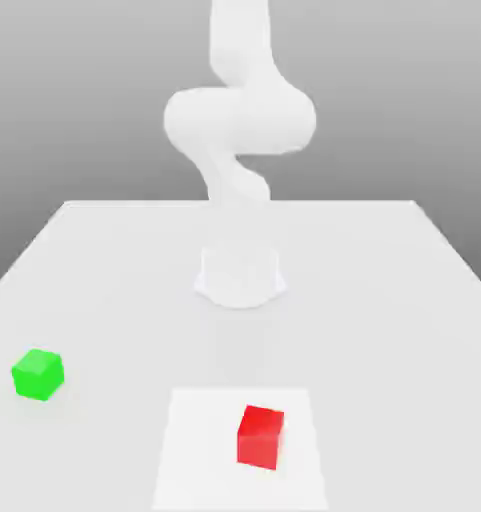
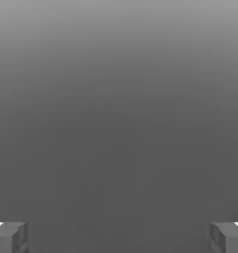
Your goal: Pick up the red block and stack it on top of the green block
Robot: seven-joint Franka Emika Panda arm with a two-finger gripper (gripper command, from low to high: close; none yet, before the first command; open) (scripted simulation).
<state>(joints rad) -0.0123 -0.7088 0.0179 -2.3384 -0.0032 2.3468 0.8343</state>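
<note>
Two cubes await you on the table (image 1: 114, 300), unstacked and well apart: the red block (image 1: 260, 437) sits on the white square (image 1: 199, 470), and the green block (image 1: 38, 375) lies toward the exterior view's left. Your gripper (image 2: 119, 238) is released, its fingers (image 2: 217, 237) spread wide with nothing between them. Both cubes are turned at an angle to the square's edges. Findings on handling: the red block looks stiff and probably light, unlikely to crush under a moderate squeeze; its plain faces may prove slippery (surface grip cannot be judged by eye). You should take hold from above, across two opposite upright faces, around mid-height and centred, with the wrist turned to match those faces. A corner hold could spin it free. Judged next step: bring the open gripper over the red block, align, then lower. Keep it level for stacking, since the green block offers only a similar-sized top.
</note>
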